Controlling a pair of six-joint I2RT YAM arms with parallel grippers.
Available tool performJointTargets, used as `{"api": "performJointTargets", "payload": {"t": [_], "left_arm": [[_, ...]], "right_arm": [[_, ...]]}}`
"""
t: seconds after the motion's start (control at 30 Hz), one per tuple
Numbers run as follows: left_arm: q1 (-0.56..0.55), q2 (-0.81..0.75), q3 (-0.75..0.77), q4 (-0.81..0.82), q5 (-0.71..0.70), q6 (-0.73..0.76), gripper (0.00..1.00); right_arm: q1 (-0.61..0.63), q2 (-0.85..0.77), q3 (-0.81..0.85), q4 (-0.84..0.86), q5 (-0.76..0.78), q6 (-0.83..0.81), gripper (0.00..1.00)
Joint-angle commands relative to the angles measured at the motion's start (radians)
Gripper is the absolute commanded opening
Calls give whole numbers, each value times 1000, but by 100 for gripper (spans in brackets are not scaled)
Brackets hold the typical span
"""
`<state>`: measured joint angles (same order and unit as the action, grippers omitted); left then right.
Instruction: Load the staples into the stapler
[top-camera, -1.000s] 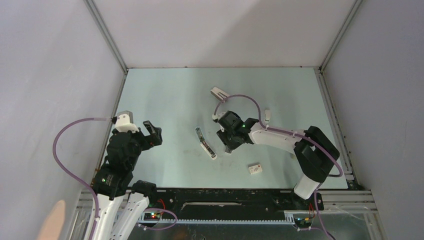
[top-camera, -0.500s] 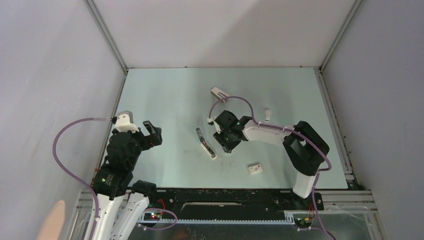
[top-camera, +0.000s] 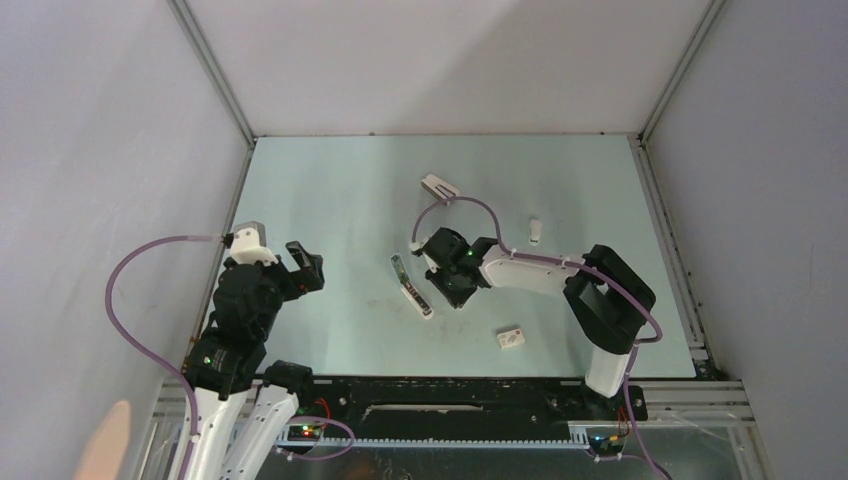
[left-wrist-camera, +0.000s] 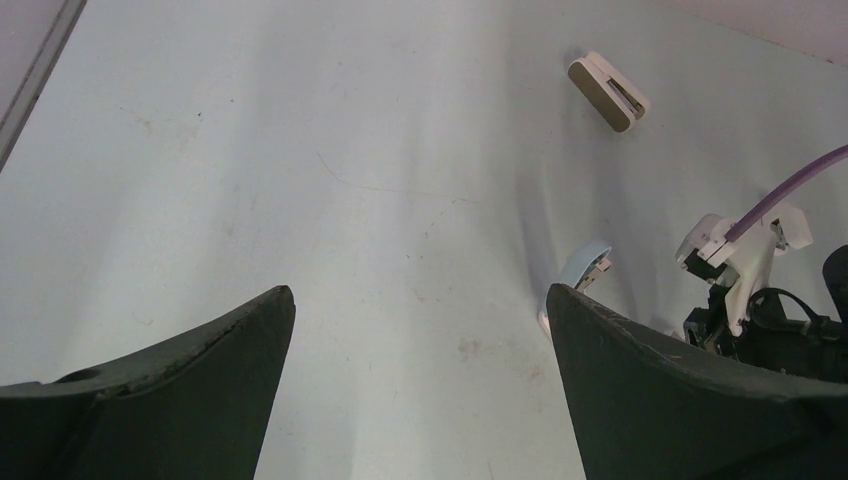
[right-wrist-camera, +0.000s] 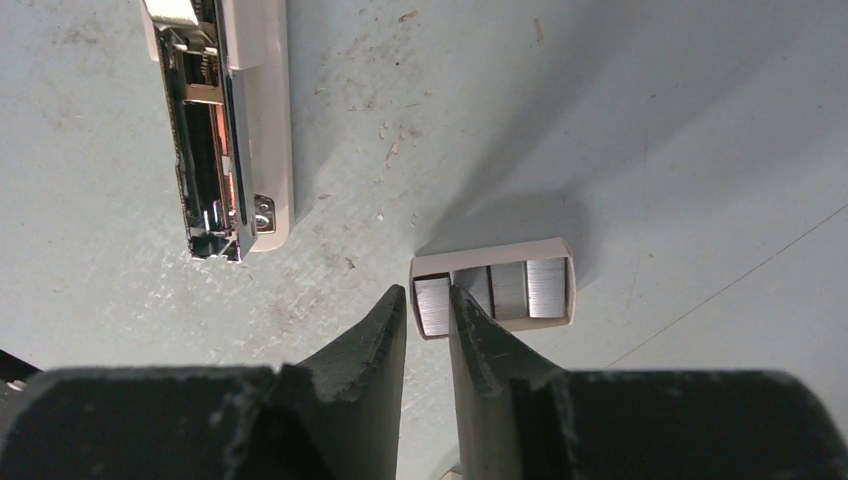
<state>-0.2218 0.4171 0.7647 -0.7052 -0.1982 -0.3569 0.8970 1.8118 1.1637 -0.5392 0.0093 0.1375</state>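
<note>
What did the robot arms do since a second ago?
The right arm slid left toward the stapler, and the right fingers narrowed around the staples; a grip isn't clear. The left arm, the open left fingers, the stapler and the small box stayed put.

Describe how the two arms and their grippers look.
Both arms have black joint housings and white links: left arm, right arm. A translucent purple cable loops along each. The left gripper and right gripper have black, wedge-shaped fingers. A green light glows on the right wrist.
</note>
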Motion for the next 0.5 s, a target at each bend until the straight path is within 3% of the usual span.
{"api": "performJointTargets", "payload": {"t": [0.0,0.47], "left_arm": [[13,8,2,29,4,24,100],[13,8,1,30,13,24,100]], "right_arm": [[28,-28,27,-18,70,37,23],[-14,-78,26,-15,82,52,25]]}}
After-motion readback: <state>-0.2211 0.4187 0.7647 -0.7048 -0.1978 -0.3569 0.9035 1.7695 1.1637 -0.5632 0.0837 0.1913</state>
